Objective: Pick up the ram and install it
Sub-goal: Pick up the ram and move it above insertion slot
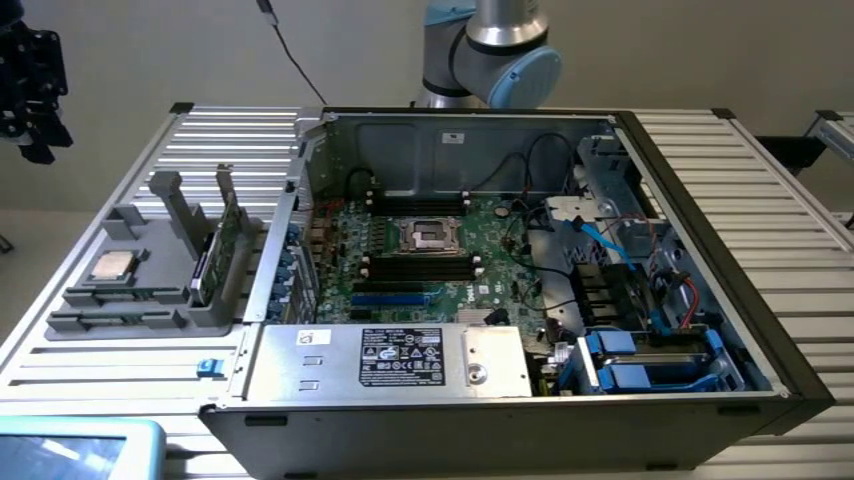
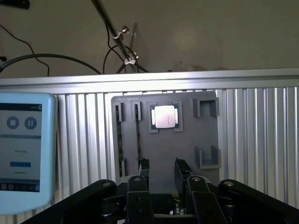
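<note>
Showing the black gripper high at the exterior view's upper left, well above the slatted table and touching nothing, fingers partly open with nothing clasped between them. Looking down from the wrist onto the grey holder, set on the table at the exterior view's left, just beside the open computer case. Finding the ram there, stood on its long edge in a slot of that holder, its visible face dark with a pale label. Sits on the tablet side of the square silver processor chip, near it and well apart from the gripper. Appears from the wrist as a thin dark strip seen edge-on, just beside the chip. Inside the case, lying flat: a green motherboard with dark memory slots on either side of the processor socket — and a silver power supply along the near wall. Behind the case, the arm's base. At the table's near corner on the exterior view's left, a pale blue tablet
</note>
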Motion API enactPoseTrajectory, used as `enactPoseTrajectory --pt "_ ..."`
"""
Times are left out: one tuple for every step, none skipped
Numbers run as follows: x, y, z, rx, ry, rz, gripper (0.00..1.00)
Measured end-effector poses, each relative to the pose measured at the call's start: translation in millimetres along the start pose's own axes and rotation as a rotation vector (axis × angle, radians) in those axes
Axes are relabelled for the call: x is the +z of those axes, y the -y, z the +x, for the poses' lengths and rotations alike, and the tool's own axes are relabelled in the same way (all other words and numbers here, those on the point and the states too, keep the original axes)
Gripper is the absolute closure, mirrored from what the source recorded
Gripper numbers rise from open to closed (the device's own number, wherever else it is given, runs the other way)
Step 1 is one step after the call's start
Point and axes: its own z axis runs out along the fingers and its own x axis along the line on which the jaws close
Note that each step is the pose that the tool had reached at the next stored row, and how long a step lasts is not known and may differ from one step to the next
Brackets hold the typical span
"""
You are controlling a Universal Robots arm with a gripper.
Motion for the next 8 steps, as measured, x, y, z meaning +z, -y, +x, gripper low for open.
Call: enactPoseTrajectory --pt "0.0 0.0 0.0 0.000 0.0000 0.0000 0.65" --pt "0.0 0.0 0.0 0.000 0.0000 0.0000 0.65" --pt "0.0 0.0 0.0 0.000 0.0000 0.0000 0.65" --pt "0.0 0.0 0.0 0.000 0.0000 0.0000 0.65" --pt "0.6 0.0 0.0 0.000 -0.0001 -0.0001 0.65" --pt "2.3 0.0 0.0 0.000 0.0000 -0.0001 0.65" --pt "4.3 -0.3 0.2 0.000 0.0000 -0.0001 0.65" --pt "6.1 -1.3 0.7 0.000 -0.0001 -0.0002 0.65"
